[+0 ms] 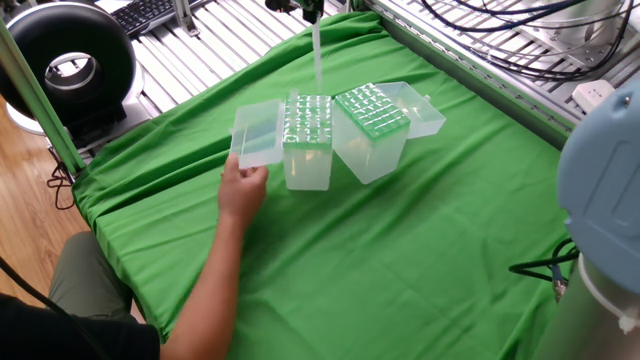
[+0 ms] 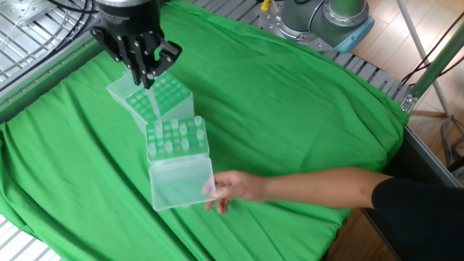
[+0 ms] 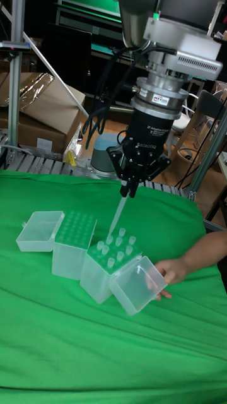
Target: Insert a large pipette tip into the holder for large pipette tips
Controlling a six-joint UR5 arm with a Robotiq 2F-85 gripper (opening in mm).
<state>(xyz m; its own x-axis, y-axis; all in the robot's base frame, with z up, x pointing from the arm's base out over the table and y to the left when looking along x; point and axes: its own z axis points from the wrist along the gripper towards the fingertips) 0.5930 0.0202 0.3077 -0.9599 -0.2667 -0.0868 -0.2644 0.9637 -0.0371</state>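
Two boxes sit mid-frame on the green worktop (image 1: 400, 250). We see our hand (image 3: 131, 192) closed on the large pipette tip (image 3: 117, 218), hanging above them. The holder for large pipette tips (image 1: 372, 128) awaits; insertion is not yet done.

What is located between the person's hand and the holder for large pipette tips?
The open lid, touched by the hand, sits between it and the holder for large pipette tips. The other fixed view shows this best.
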